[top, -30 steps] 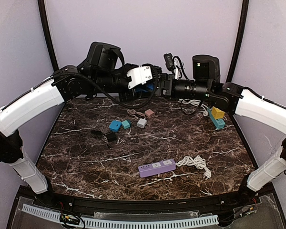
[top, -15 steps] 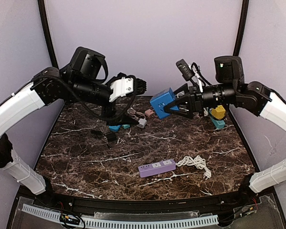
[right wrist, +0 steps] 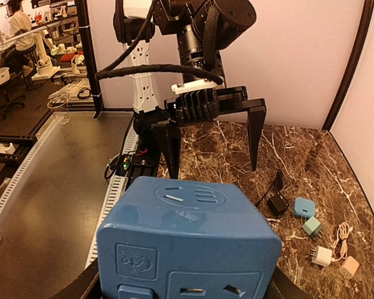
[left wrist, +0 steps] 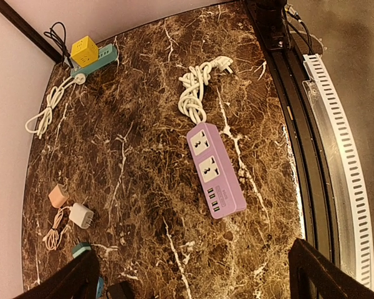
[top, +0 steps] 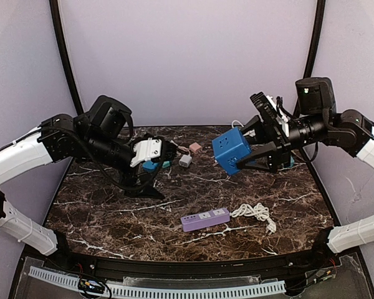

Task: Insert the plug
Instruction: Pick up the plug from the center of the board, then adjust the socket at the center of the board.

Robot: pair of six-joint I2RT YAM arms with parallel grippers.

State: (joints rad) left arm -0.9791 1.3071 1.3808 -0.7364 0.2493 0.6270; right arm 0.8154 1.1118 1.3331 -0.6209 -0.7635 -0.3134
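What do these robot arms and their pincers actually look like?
The left arm and right arm share white shell links joined by bulky black cylindrical joints; a black cable loops along the left one. The left gripper and right gripper are black, each with two thin tapering fingers; the left has a ribbed body and a white block behind it.

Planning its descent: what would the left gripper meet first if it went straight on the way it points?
The open left gripper would probably reach bare tabletop close to the purple power strip; depth is unclear.
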